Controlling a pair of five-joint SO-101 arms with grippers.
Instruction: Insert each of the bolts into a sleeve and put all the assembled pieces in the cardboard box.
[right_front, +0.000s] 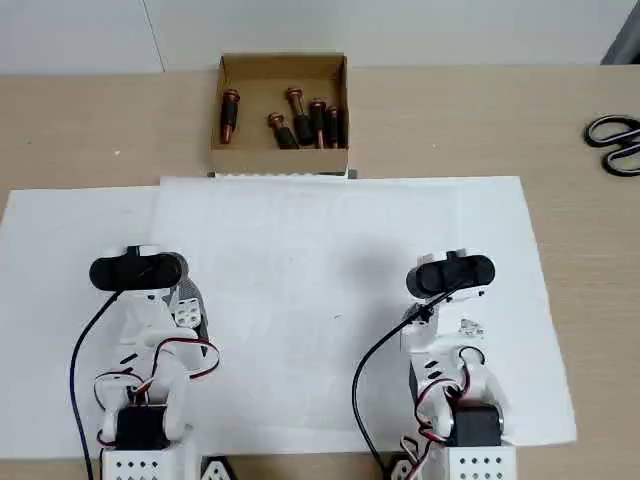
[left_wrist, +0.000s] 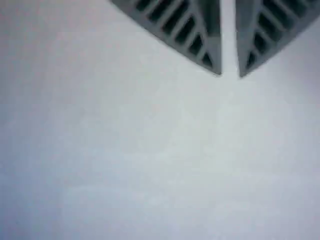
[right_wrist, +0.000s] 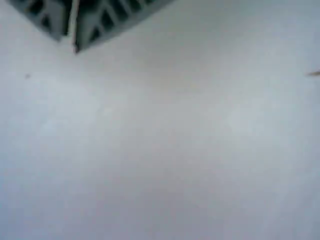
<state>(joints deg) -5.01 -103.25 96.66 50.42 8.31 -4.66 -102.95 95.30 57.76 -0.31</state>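
A shallow brown cardboard box (right_front: 284, 66) with raw corrugated walls sits at the far edge of the tan wooden table (right_front: 80, 130). Inside I count five copper-coloured, round-headed bolts (right_front: 230, 116), each seated in dark cylindrical sleeves (right_front: 302, 128): one alone, four huddled together. Over smooth white paper (right_front: 340, 260), the ribbed grey plastic left gripper (left_wrist: 229, 72) has its fingers drawn nearly together on nothing. The right gripper (right_wrist: 71, 46) is likewise pressed together. One pair of black-handled scissors (right_front: 615, 145) lies well apart.

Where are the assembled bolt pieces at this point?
In the high view, the assembled pieces lie inside the cardboard box at the far side, just beyond the white paper.
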